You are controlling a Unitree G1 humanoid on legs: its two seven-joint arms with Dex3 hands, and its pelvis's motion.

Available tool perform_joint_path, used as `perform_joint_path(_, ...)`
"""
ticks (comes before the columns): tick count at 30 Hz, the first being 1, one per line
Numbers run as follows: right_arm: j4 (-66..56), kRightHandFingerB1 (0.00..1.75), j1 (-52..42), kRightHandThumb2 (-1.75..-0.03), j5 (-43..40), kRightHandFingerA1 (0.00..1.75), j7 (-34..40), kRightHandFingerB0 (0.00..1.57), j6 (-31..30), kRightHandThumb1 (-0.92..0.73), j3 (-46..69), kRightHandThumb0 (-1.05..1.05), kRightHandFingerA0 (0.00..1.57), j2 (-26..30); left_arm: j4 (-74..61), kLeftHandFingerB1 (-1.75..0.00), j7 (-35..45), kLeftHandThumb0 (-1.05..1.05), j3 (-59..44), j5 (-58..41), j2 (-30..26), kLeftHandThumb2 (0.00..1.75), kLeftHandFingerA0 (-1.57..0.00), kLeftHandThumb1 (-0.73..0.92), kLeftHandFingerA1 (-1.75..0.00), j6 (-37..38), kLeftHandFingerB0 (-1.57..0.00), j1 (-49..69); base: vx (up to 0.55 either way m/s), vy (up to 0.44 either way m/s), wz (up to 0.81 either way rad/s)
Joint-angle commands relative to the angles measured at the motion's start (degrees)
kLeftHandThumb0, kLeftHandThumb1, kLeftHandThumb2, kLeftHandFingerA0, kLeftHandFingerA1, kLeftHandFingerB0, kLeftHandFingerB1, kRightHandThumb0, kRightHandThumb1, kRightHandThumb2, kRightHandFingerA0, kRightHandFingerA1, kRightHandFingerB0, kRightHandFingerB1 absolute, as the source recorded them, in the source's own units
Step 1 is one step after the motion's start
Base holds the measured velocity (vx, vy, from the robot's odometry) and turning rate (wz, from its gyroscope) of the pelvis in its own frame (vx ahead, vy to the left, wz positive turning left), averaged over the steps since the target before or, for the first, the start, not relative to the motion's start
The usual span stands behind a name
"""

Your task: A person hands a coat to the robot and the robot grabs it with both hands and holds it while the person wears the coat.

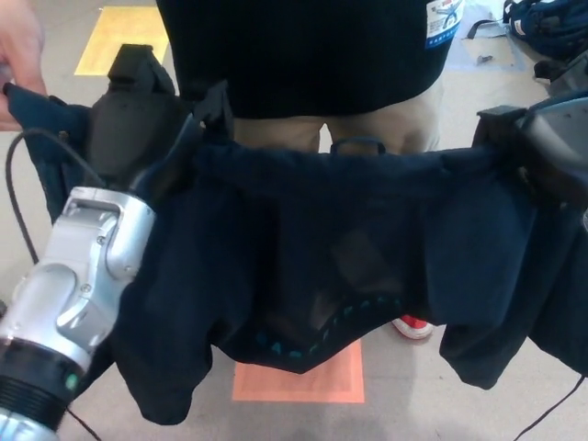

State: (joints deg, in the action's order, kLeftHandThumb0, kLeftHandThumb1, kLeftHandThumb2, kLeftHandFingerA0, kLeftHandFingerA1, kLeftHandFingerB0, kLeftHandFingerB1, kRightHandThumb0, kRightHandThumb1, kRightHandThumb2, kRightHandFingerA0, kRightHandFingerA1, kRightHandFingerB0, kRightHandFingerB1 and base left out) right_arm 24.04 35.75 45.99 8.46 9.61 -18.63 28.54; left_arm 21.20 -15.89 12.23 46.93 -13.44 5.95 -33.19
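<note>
The floor (514,101) is pale grey, marked with a yellow rectangle (119,41) at upper left and an orange rectangle (299,372) at lower centre; dark bags (551,28) lie at upper right. A person (312,55) in a black top and tan trousers stands directly in front of the robot, with one red-and-white shoe (415,326) visible below the garment. The dark navy coat (349,257) hangs spread between the robot's two hands, outer side facing the camera, collar loop (358,145) at top centre. The left hand (138,115) is closed on the coat's upper edge at picture left, above its silver wrist housing (87,266). The right hand (542,147) grips the coat's opposite upper corner. The person's hand (20,50) touches the coat edge at far upper left.
</note>
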Motion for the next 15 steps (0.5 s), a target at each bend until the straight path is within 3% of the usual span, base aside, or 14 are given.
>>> perform_joint_path(1, 3.4, 1.32, -0.7, -0.71, -12.3, 1.69, 8.2, 0.68, 6.5, -0.73, 8.3, -0.03, 0.79, -6.3, -0.7, -1.48, -10.9, -0.07, -9.9, -16.5, 9.0, 0.66, -0.71, 0.82, -1.71, 8.2, -0.62, 3.1, 0.0, 0.0, 0.0)
perform_joint_path(2, 3.7, 1.2, -0.2, -0.74, -12.3, 1.62, 9.8, 0.77, 7.1, -0.7, 9.0, -0.01, 0.86, -7.1, -0.6, -1.5, -11.4, -0.05, -10.3, -16.3, 9.2, 0.66, -0.71, 0.82, -1.74, 8.7, -0.61, 2.9, 0.0, 0.0, 0.0)
perform_joint_path(3, 4.0, 1.2, 0.2, -0.74, -12.2, 1.62, 11.6, 0.77, 7.7, -0.7, 9.7, -0.01, 0.86, -8.0, -0.4, -1.5, -11.8, -0.05, -10.7, -16.0, 9.5, 0.66, -0.71, 0.82, -1.74, 9.1, -0.61, 2.7, 0.0, 0.0, 0.0)
perform_joint_path(4, 4.2, 1.12, 0.4, -0.78, -11.8, 1.59, 12.9, 0.85, 8.2, -0.64, 10.1, -0.01, 1.01, -8.4, -0.2, -1.51, -12.2, 0.0, -11.0, -15.7, 9.6, 0.62, -0.76, 0.82, -1.7, 9.6, -0.6, 2.5, 0.0, 0.0, 0.0)
perform_joint_path(5, 4.5, 1.11, 0.9, -0.94, -10.8, 1.39, 16.0, 0.78, 9.3, -0.57, 10.5, 0.04, 1.17, -9.1, 0.6, -1.49, -13.5, 0.0, -11.2, -15.0, 9.3, 0.62, -0.7, 0.82, -1.66, 11.0, -0.61, 2.0, 0.0, 0.0, 0.0)
perform_joint_path(7, 4.8, 1.17, 1.2, -0.92, -9.8, 1.44, 18.9, 0.77, 10.1, -0.55, 11.1, 0.06, 1.18, -10.0, 1.7, -1.47, -14.7, -0.01, -11.6, -14.4, 9.1, 0.63, -0.69, 0.82, -1.63, 12.5, -0.62, 1.5, 0.0, 0.0, 0.0)
perform_joint_path(8, 4.9, 1.17, 1.3, -0.92, -9.4, 1.44, 19.7, 0.77, 10.3, -0.55, 11.3, 0.06, 1.18, -10.3, 2.1, -1.47, -14.6, -0.01, -11.8, -14.7, 9.1, 0.63, -0.69, 0.82, -1.63, 12.9, -0.62, 1.4, 0.0, 0.0, 0.0)
perform_joint_path(9, 4.7, 1.44, 1.2, -0.74, -9.6, 1.75, 20.0, 0.59, 10.5, -0.7, 11.7, -0.01, 0.79, -10.7, 2.2, -1.46, -14.5, 0.0, -12.1, -15.0, 9.2, 0.64, -0.69, 0.82, -1.61, 13.3, -0.63, 1.4, 0.0, 0.0, 0.0)
perform_joint_path(11, 5.4, 1.42, 1.4, -0.74, -8.6, 1.75, 23.1, 0.63, 11.6, -0.73, 12.1, 0.0, 0.83, -11.2, 2.7, -1.42, -15.0, -0.01, -12.3, -14.5, 8.4, 0.71, -0.67, 0.81, -1.68, 14.1, -0.62, 1.3, 0.0, 0.0, 0.0)
perform_joint_path(12, 5.7, 1.32, 1.6, -0.73, -7.5, 1.75, 25.1, 0.66, 11.5, -0.74, 12.0, -0.02, 0.84, -11.3, 3.1, -1.41, -15.7, -0.03, -12.3, -14.1, 8.0, 0.63, -0.74, 0.82, -1.66, 14.8, -0.62, 1.1, 0.0, 0.0, 0.0)
perform_joint_path(15, 6.8, 1.3, 2.2, -0.75, -6.4, 1.75, 28.8, 0.67, 12.3, -0.74, 12.2, -0.01, 0.85, -11.4, 3.8, -1.4, -17.2, -0.05, -12.2, -13.3, 7.3, 0.65, -0.75, 0.83, -1.67, 15.7, -0.63, 0.8, 0.0, 0.0, 0.0)
